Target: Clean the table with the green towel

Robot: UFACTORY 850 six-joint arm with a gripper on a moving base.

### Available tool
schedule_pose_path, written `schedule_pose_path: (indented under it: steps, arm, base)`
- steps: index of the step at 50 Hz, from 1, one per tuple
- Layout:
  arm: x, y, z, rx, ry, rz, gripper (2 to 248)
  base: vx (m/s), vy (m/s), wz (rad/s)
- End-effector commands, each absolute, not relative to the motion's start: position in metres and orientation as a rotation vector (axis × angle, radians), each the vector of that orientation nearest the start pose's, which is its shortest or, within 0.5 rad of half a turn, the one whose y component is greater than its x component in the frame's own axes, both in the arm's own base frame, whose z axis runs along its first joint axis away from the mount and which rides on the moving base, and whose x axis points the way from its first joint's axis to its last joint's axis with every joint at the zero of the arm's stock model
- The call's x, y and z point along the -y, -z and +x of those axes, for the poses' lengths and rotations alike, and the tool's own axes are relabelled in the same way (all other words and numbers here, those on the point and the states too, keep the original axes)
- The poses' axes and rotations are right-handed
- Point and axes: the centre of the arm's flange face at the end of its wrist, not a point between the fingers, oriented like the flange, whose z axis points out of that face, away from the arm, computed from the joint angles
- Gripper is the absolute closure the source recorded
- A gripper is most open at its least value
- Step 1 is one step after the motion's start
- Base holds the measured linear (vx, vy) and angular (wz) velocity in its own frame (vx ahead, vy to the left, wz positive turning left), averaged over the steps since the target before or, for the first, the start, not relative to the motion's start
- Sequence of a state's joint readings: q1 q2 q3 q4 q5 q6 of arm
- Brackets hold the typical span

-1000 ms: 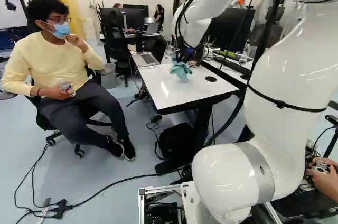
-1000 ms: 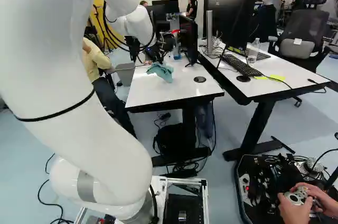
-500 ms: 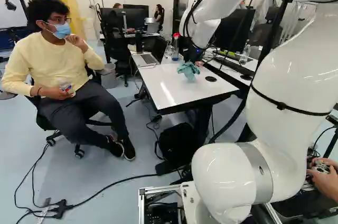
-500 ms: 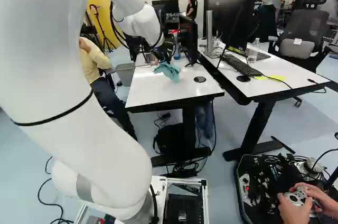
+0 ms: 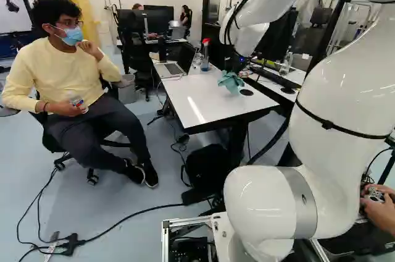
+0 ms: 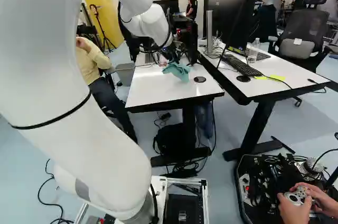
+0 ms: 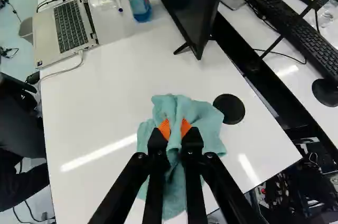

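Green towel (image 7: 207,134): bunched in the tool, over the tabletop (image 7: 100,97), just beside the round black cap (image 7: 229,109); whether its underside presses on the surface, cannot tell
Tool (image 7: 175,130): closed on the cloth, a fold pinched between the two orange pads, loose cloth fanning out on both sides
Step in hand: judged to be carrying the towel above the table, towel already picked up; how much surface has been covered, cannot tell
Next move: calls for the towel low and in light contact, then a sweep across the bare surface toward the laptop (image 7: 63,27) side, stopping short of laptop and screen (image 7: 186,2)
Towel pointing: crumpled, so no true front; one short end pokes out ahead of the pads, toward the screen, a longer tail runs back beneath the fingers
Long axis: roughly in line with the fingers in the wrist view, approximate given the folds
Bottle (image 7: 139,1): stands ahead, beyond the towel and well apart; a long forward stroke could knock it, in my estimate
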State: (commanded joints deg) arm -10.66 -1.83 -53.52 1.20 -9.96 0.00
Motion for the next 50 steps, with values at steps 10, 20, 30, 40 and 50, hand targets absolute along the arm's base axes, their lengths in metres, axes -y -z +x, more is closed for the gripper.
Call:
schedule_pose_path:
  steps: [10, 20, 30, 40, 50]
  arm:
    - [0.109, -0.541, 0.491, -0.317, 1.152, -2.995, 209]
    - [0.126, -0.541, 0.492, -0.328, 1.160, -3.019, 209]
    - [0.143, -0.541, 0.493, -0.363, 1.163, -3.031, 209]
    - [0.159, -0.541, 0.494, -0.407, 1.165, -3.036, 209]
    - [0.162, -0.541, 0.494, -0.416, 1.166, -3.037, 205]
  base:
    - [0.000, 0.000, 0.000]
    - [0.000, 0.000, 0.000]
    - [0.000, 0.000, 0.000]
    - [0.000, 0.000, 0.000]
    - [0.000, 0.000, 0.000]
